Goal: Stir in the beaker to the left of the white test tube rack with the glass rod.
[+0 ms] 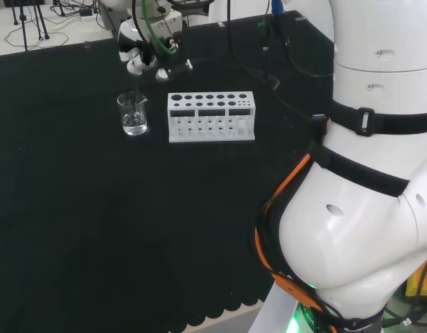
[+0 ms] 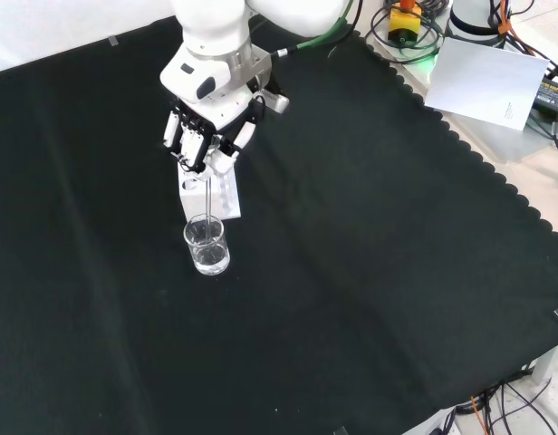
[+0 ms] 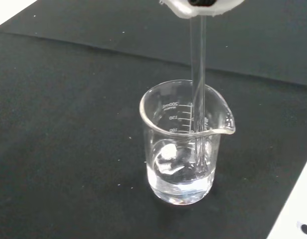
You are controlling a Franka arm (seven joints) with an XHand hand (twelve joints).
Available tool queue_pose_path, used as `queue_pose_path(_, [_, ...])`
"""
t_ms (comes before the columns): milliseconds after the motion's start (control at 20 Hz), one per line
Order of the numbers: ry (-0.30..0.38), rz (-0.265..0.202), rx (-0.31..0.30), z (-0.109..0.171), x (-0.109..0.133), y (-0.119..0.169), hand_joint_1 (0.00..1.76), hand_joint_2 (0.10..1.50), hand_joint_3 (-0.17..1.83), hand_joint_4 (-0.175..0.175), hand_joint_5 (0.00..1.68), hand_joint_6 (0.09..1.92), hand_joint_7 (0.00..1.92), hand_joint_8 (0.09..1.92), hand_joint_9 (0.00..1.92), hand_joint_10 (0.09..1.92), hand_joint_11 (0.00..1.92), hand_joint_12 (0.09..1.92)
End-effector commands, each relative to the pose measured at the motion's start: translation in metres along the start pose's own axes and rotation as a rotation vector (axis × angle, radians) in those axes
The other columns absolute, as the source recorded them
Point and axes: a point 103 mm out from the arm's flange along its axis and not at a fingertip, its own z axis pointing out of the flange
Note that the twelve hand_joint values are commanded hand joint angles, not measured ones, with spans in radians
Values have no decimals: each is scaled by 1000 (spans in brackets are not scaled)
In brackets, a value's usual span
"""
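Observation:
A clear glass beaker [image 1: 134, 114] [image 2: 207, 246] [image 3: 186, 144] with a little clear liquid stands on the black cloth, left of the white test tube rack [image 1: 211, 116] in the head view. The hand [image 2: 206, 131] [image 1: 141, 57] hangs above the beaker, fingers curled round the top of a thin glass rod [image 3: 197, 84] [image 2: 210, 204]. The rod hangs upright and, in the wrist view, its lower end reaches down inside the beaker into the liquid. In the front view the rack [image 2: 223, 195] is mostly hidden behind the hand.
The arm's big white links [image 1: 366, 180] stand at the right of the head view. A sheet of paper [image 2: 492, 77] and cables lie beyond the cloth's scalloped edge in the front view. Black cloth [image 2: 370, 272] spreads around the beaker.

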Motion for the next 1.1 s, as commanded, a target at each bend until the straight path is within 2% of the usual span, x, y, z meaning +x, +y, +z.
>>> queue_pose_path(50, [17,-22,-10,1,9,9,1442,1139,0,-175,829,982,949,1407,1562,948,808,1053])
queue_pose_path(500, [12,-40,-2,10,13,25,1442,1139,0,-175,829,982,949,1407,1561,949,807,1054])
queue_pose_path(750, [12,-20,-7,7,2,25,1442,1139,0,-175,829,983,949,1408,1560,950,807,1054])
queue_pose_path(1100, [-5,23,-20,-5,-14,7,1441,1140,0,-175,828,983,948,1408,1560,951,807,1055])
